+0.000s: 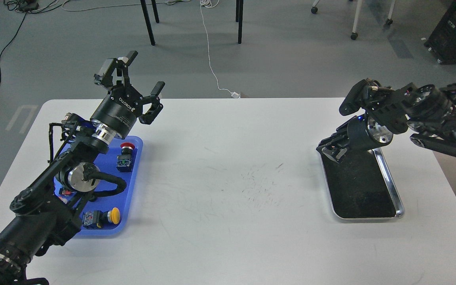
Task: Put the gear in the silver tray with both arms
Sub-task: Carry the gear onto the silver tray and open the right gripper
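My left gripper point(143, 85) is raised wide open, empty, beyond the blue tray point(135, 174) at nine o'clock; next, descend for a part. Right gripper point(331, 149), nearly closed, sits over the silver tray point(394, 190).

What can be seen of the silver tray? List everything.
The silver tray is a rectangle with rounded corners, a shiny, metal-looking raised rim and a black, matte inner surface. It lies flat on the white table, on its right side, long axis running away from the robot. Nothing visible lies in it. The right gripper hangs over its far left corner; whether it touches the tray cannot be told.
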Motion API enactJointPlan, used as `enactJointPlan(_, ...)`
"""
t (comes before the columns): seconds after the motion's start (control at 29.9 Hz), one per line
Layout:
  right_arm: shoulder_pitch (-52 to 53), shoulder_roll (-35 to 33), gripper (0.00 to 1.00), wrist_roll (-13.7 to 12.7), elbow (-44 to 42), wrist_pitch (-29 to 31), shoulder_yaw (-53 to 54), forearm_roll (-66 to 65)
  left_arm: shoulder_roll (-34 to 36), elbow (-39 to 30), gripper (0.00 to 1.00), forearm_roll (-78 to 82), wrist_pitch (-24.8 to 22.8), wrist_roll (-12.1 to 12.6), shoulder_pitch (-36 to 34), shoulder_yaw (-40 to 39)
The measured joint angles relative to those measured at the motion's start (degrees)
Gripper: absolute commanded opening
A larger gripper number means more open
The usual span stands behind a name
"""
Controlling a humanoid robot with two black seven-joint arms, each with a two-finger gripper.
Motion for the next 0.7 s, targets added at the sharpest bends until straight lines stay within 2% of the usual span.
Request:
enactJointPlan(0.43,-8.1,-1.3,0.18,0.0,-8.8,-1.0,-0.4,-0.8,-1.8,0.0,0.98,1.9,0.0,0.0,-0.1,0.1)
enactJointPlan(0.7,-11.4,-1.1,0.23,0.0,-9.8,-1.8,-0.2,-0.8,-1.7,0.0,0.98,1.9,0.0,0.0,-0.2,0.0)
